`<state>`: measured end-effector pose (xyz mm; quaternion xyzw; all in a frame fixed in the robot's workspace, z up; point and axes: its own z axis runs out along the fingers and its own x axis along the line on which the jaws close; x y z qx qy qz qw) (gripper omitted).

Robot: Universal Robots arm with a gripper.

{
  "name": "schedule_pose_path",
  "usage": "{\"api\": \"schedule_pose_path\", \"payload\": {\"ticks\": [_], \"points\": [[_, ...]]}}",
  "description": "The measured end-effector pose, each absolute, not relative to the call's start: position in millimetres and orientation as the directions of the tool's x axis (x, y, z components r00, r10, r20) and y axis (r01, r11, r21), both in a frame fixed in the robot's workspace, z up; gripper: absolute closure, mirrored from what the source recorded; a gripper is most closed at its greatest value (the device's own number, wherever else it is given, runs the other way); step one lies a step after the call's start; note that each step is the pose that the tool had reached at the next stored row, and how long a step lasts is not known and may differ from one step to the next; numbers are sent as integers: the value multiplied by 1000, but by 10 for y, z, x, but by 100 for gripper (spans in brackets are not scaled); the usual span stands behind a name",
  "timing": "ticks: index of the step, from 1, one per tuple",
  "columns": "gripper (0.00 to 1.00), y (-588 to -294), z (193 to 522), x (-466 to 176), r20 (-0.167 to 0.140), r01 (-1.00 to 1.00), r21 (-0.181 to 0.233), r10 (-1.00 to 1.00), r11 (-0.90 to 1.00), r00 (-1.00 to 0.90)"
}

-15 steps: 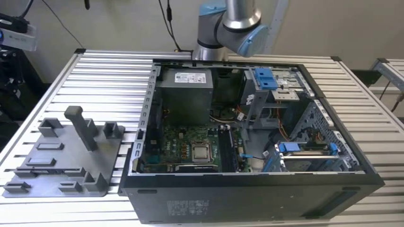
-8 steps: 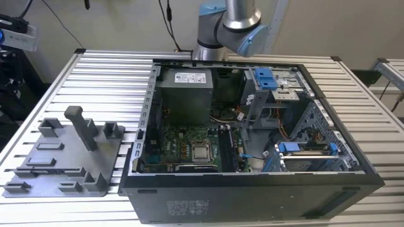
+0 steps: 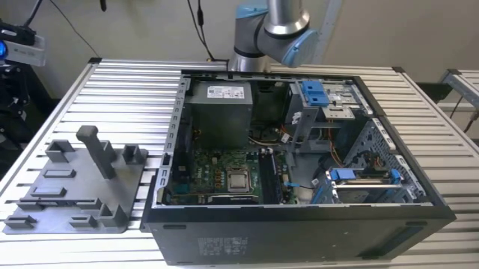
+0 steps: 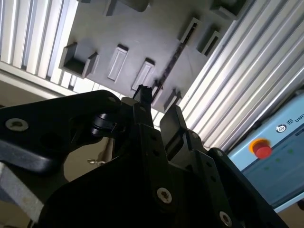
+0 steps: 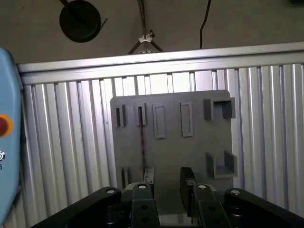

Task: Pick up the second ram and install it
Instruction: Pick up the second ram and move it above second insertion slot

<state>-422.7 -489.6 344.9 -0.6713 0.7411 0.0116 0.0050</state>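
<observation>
I had the open computer case on the slatted table, with the grey tray beside it. My claw hung above that tray, fingers apart and empty. The second ram stood edge-on in a tray slot, a thin dark strip. I judged that nothing was lifted or installed yet. The case's memory slots were too dim to read.

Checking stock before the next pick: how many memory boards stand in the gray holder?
1. The second ram stands edge-on, a thin dark strip on the gray holder, just beyond the open tool. More may hide behind the tool.
</observation>
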Motion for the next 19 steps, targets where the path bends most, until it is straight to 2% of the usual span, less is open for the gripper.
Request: {"api": "schedule_pose_path", "payload": {"ticks": [19], "points": [[64,-4976,3236,-4210,-32,-996,10,-996,84,-84]]}}
